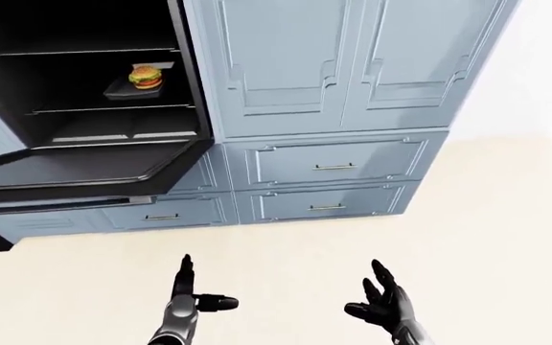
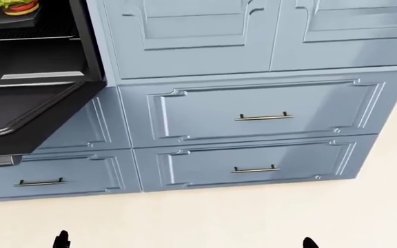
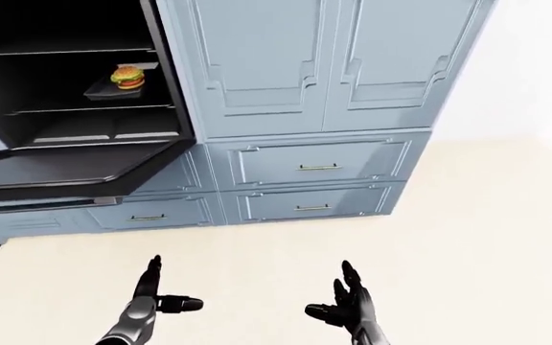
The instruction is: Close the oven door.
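Oven door [image 1: 75, 167] hangs open, its long edge running sideways, up and left of the left hand [image 1: 184, 291], the nearer one; the right hand [image 1: 383, 302] lies farther off, both hands open and empty.

Burger [image 1: 145, 77] on rack inside oven [image 1: 84, 86]; drawers [image 1: 334, 167] to right.

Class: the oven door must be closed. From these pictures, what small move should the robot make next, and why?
Probably step or turn toward the left of the view. The oven door hangs open at the left edge, a burger on a rack inside, while the left robot hand and right robot hand hover open above bare floor, apart from the door, facing the blue drawers.
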Robot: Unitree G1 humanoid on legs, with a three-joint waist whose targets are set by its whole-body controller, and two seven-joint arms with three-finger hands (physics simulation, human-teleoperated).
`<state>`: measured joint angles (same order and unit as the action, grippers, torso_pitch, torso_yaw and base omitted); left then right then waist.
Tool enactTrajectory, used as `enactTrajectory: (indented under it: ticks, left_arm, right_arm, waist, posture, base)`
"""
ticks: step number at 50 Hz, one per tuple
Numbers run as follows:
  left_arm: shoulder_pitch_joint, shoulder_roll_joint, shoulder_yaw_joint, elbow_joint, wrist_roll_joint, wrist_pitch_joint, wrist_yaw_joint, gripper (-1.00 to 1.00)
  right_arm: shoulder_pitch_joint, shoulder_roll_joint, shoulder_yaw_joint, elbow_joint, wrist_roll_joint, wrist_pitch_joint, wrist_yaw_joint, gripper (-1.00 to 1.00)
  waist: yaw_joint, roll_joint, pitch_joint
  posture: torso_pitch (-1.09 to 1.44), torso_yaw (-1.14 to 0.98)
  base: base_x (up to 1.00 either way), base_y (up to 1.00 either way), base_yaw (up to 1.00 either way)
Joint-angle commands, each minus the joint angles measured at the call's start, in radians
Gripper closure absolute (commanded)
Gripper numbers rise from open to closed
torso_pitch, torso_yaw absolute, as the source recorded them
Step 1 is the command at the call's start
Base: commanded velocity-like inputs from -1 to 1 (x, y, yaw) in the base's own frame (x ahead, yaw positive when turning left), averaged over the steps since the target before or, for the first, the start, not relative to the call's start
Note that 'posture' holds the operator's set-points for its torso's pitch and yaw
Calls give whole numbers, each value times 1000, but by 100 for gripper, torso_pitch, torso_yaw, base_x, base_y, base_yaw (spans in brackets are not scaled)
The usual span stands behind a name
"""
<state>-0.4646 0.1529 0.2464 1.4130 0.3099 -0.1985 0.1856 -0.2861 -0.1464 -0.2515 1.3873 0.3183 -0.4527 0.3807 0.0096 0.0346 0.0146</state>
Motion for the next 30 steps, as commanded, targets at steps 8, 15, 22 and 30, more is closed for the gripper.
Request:
enactTrajectory:
  ticks: [8,15,22,30]
  left_arm:
    - [-29,2,-1,-29,4,-26,2,-100]
    - [-29,2,-2,-29,6,-26,3,-100]
    - [-30,3,0,-29,5,-25,4,-100]
    - [-30,3,0,-30,3,-27,7,-100]
  right_arm:
    - [-22,-18,-7,-31,8,-30,0,-100]
    - [-20,-19,-7,-31,8,-28,-2,-100]
    - [-20,-19,-6,-31,6,-29,-3,-100]
    - [-21,-18,-6,-31,5,-28,-4,-100]
  waist:
    - [-11,-90,-17]
    - [-19,-41,-10]
    - [-17,45,-18]
    - [-14,-38,8]
  posture:
    - [0,0]
    - [0,0]
    - [0,0]
    - [0,0]
  base:
    - [19,0,0]
    - [18,0,0]
    - [18,0,0]
    - [5,0,0]
